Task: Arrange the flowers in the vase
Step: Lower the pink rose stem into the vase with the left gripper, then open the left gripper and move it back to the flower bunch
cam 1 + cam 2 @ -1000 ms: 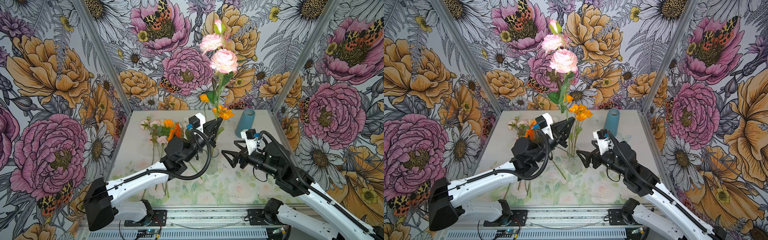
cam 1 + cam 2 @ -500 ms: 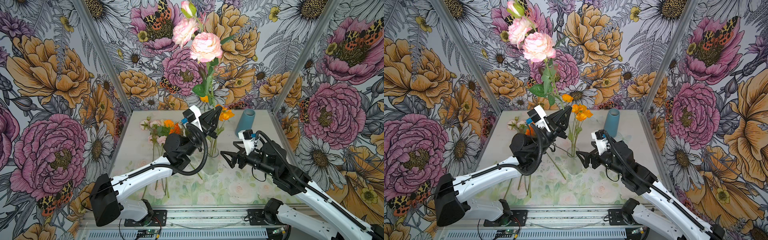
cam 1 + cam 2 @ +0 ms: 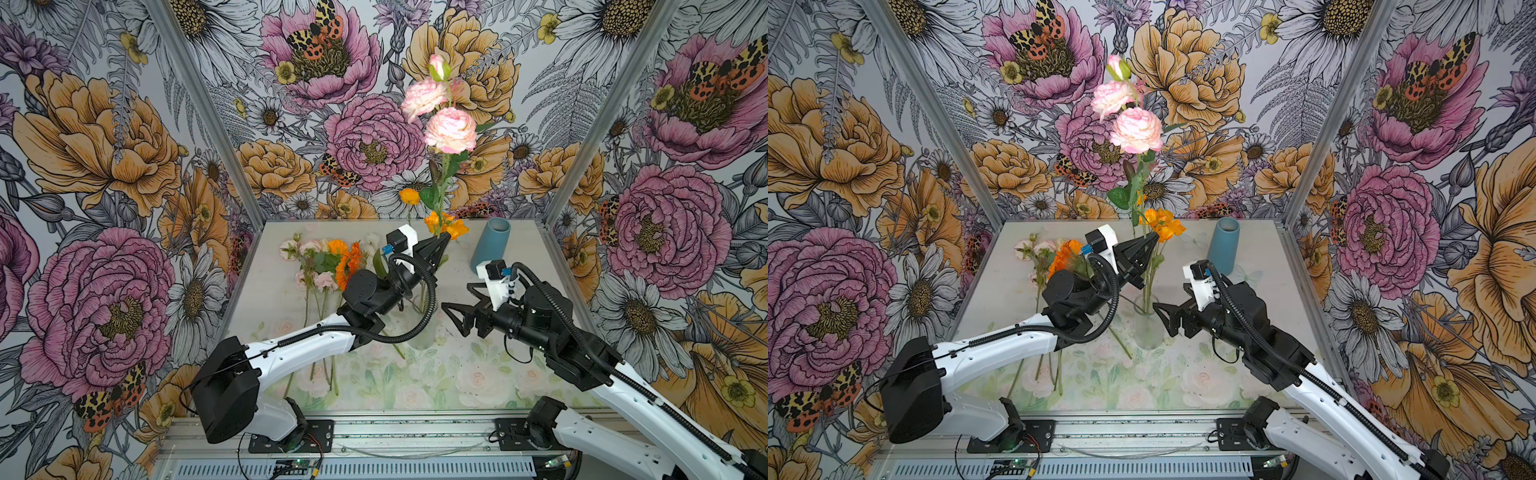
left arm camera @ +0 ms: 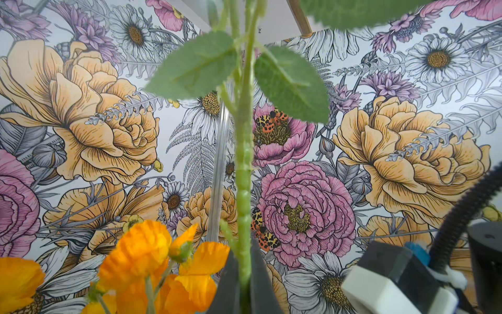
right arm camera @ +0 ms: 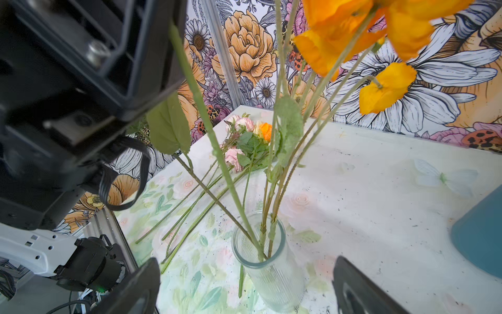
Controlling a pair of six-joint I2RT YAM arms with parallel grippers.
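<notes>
**Pink stem going into the glass vase, right arm parked next to it**

Nearest the front is the pale table top with faint printed roses [image 3: 478, 374]. The right gripper [image 3: 457, 297] hangs well above it, jaws spread as wide as they go and nothing in them. It points at the clear ribbed glass vase [image 5: 271, 271] from just beside it, not touching.

That vase stands upright around the middle of the table. The orange papery-petalled poppies [image 3: 446, 224] are already in it, their thin stems fanning up out of the mouth.

A bit further back and higher, the left gripper [image 3: 442, 241] is clamped tight on the long green leafy stem with pale pink ruffled blooms [image 3: 451, 129]. In the left wrist view the stem runs straight up out of the pinched fingers. The right wrist view shows its lower part slanting down into the vase mouth. The blooms and a bud sit way up against the back wall.

Back left, the loose bunch of pink, orange and white flowers [image 3: 328, 262] lies flat on the table, heads toward the back wall, partly hidden behind the left arm.

Back right, a matte blue tapered vase [image 3: 490, 245] stands upright, well apart from the glass one.

Behind everything is the big drawn-flower wallpaper [image 3: 374, 137].
</notes>
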